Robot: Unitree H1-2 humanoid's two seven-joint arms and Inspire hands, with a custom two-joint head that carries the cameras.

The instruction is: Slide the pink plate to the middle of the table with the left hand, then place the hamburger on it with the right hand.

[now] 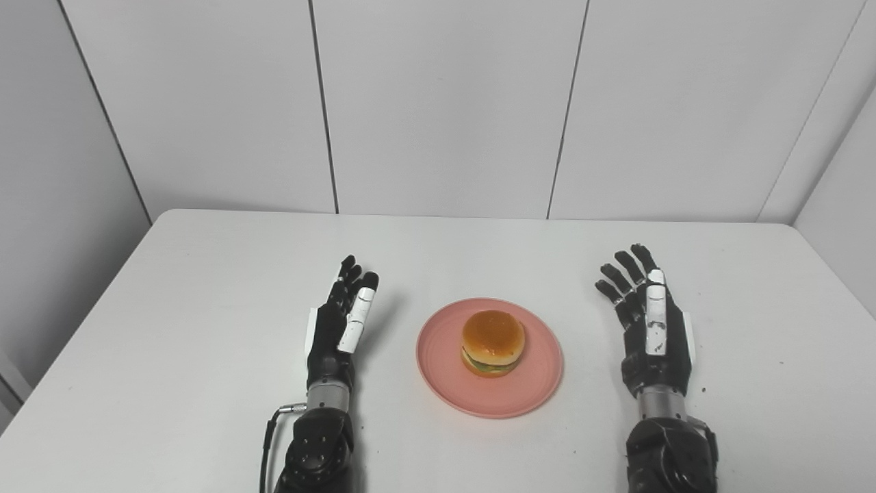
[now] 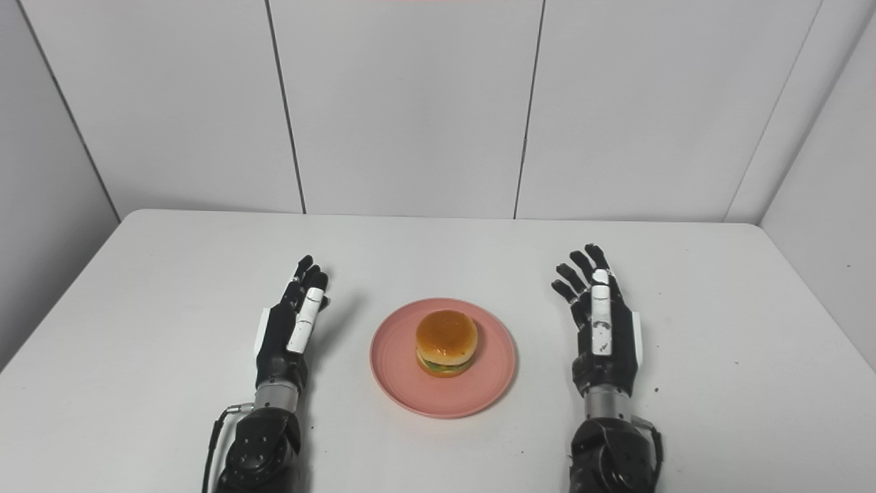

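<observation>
the black left hand (image 1: 340, 322) with white panels hovers low over the table, fingers stretched forward and close side by side, holding nothing; it stands edge-on, its palm turned toward the middle. it sits near the left of the round pink plate (image 1: 438, 359), apart from its rim. the black right hand (image 1: 647, 322), also with white panels, is likewise empty, its fingers (image 1: 619, 277) fanned apart and pointing away from the robot, well clear of the plate's right rim. between the two hands, the plate lies flat on the plain white table (image 1: 171, 329), about at the middle of its width and toward the near half. the toy hamburger (image 1: 493, 342), with a glossy orange-brown bun and a green layer under the patty, stands upright near the plate's centre. grey-white wall panels (image 1: 445, 103) rise behind the table's far edge.
</observation>
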